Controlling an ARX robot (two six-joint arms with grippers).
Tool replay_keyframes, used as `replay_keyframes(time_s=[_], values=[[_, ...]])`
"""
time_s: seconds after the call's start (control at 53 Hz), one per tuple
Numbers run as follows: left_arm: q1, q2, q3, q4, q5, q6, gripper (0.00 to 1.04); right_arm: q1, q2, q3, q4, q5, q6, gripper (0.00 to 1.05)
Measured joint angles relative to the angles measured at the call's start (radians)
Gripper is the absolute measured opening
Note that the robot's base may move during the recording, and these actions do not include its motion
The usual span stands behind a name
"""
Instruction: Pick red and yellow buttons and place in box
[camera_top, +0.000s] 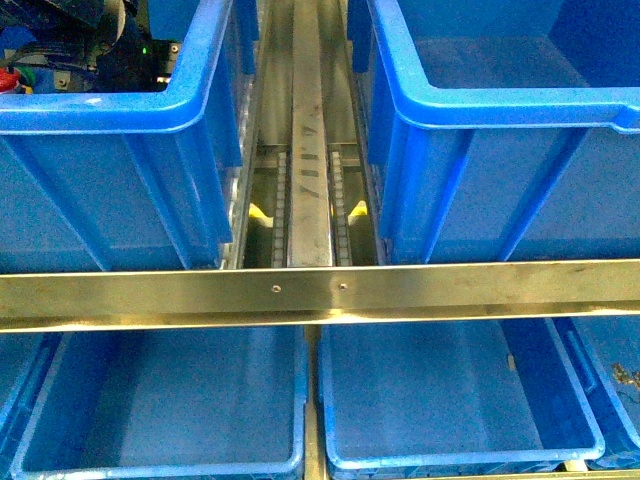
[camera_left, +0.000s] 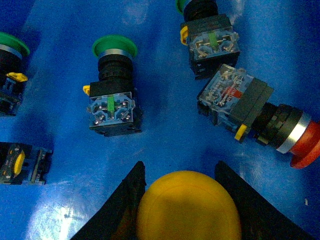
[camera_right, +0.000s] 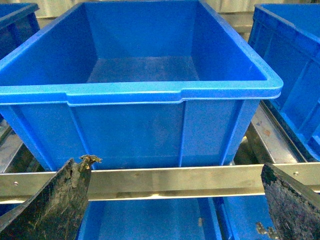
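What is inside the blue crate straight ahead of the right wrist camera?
Only bare blue floor and inner walls show inside the crate; no buttons are visible. Its near wall hides the front strip of floor.

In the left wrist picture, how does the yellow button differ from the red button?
The yellow button sits between the left gripper's jaws, showing only its cap; the red button lies free on its side, body visible. Both are mushroom-capped, in the same blue crate.

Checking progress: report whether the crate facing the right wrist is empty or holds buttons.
Empty where visible: the crate shows a bare blue floor, nothing on it; the near strip is hidden behind its front wall.
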Motion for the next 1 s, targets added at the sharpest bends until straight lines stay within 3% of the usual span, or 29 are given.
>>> replay_keyframes(time_s=[0.151, 0.245, 0.453, 0.623, 0.736, 0.887, 1.0], values=[[0.0, -0.004, -0.016, 0.045, 0.005, -0.003, 0.34, 0.0, 0.0, 0.0, 0.0, 0.0, 0.0, 0.99], [0.005, -0.05, -0.08, 0.082, 0.067, -0.034, 0.34, 0.0, 0.0, 0.0, 0.0, 0.0, 0.0, 0.99], [0.042, -0.286, -0.299, 0.269, 0.375, -0.182, 0.34, 0.0, 0.0, 0.0, 0.0, 0.0, 0.0, 0.99], [0.094, -0.487, -0.465, 0.608, 0.758, -0.379, 0.34, 0.0, 0.0, 0.0, 0.0, 0.0, 0.0, 0.99], [0.126, -0.537, -0.514, 0.798, 0.932, -0.572, 0.34, 0.0, 0.0, 0.0, 0.0, 0.0, 0.0, 0.99], [0.108, -0.532, -0.565, 1.001, 1.019, -0.838, 0.34, 0.0, 0.0, 0.0, 0.0, 0.0, 0.0, 0.99], [0.029, -0.523, -0.577, 1.085, 1.029, -0.954, 0.34, 0.0, 0.0, 0.0, 0.0, 0.0, 0.0, 0.99]])
